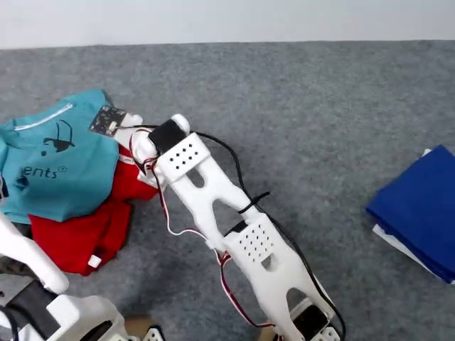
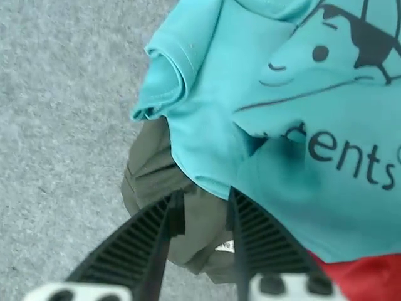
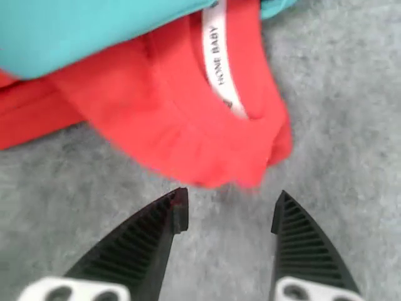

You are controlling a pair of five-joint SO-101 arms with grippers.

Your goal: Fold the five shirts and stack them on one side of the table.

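A teal shirt with a dark print lies crumpled at the table's left, on top of a red shirt. Under the teal shirt an olive shirt sticks out. My left gripper is open by a narrow gap just over the olive shirt, touching none of the cloth that I can see. My right gripper stands open over bare carpet, a little short of the red shirt's collar with its white label. In the high view the right arm stretches from the front edge to the pile.
A folded blue shirt lies at the right edge on something white. Grey carpet covers the table between the two piles. The left arm's white body stands at the front left corner.
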